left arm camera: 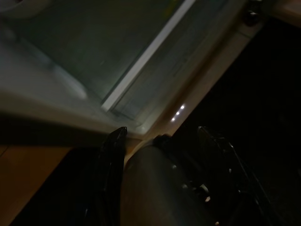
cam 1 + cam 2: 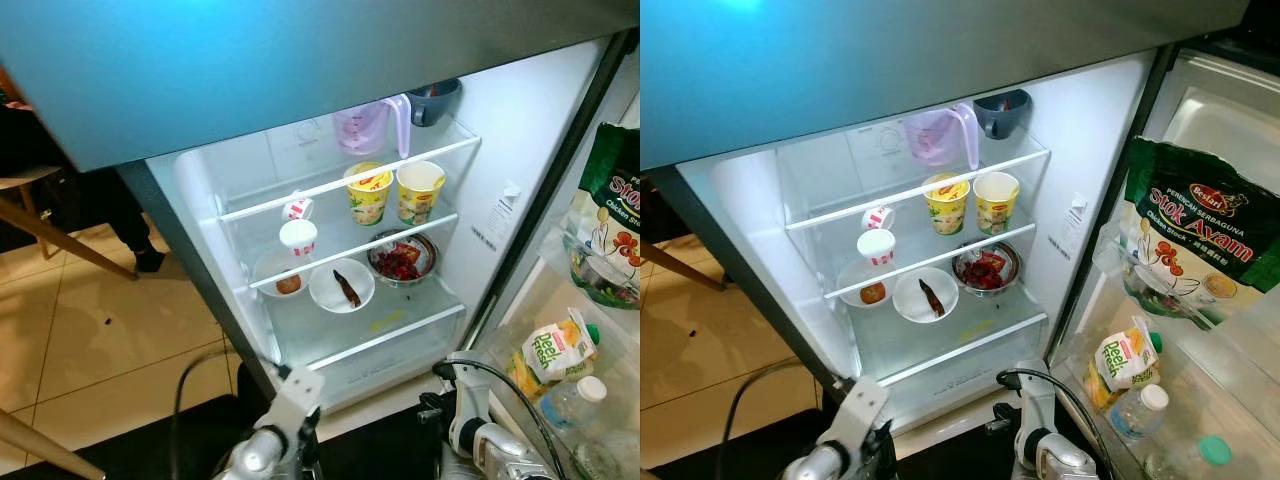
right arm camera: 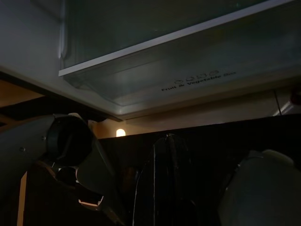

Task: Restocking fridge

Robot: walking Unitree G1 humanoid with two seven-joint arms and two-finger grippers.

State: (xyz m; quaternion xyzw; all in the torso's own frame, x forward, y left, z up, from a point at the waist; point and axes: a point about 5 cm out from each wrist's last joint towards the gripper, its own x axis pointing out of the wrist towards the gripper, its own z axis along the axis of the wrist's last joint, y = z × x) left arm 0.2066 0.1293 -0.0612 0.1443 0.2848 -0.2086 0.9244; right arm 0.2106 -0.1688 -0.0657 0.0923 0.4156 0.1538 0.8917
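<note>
Low down, the left gripper (image 1: 162, 136) hangs before the fridge's bottom edge, its two black fingers (image 1: 112, 155) spread apart with nothing between them; the wrist view looks along them at the lit edge of the crisper drawer (image 3: 197, 70). The right gripper (image 3: 162, 188) also hangs low by the drawer front, dark in its wrist view, and I cannot tell whether its fingers are apart or together. Both silver arms, left (image 2: 275, 430) and right (image 2: 480, 435), show at the lower edge of the head views, trailing black cables. Above them the open fridge (image 2: 200, 200) is lit. On its lower glass shelf sit a white bowl with a dark chili (image 2: 342, 286), a plate with a brown bun (image 2: 280, 272) and a steel bowl of red food (image 2: 402, 258). The middle shelf holds two yellow noodle cups (image 2: 370, 192) and two small red-and-white cups (image 2: 298, 236). On top stand a pink jug (image 2: 368, 126) and a dark blue cup (image 2: 436, 102). In the door racks on the right are a green chicken stock pouch (image 2: 1205, 235), a juice carton (image 2: 1125, 362) and a water bottle (image 2: 1137, 410).
</note>
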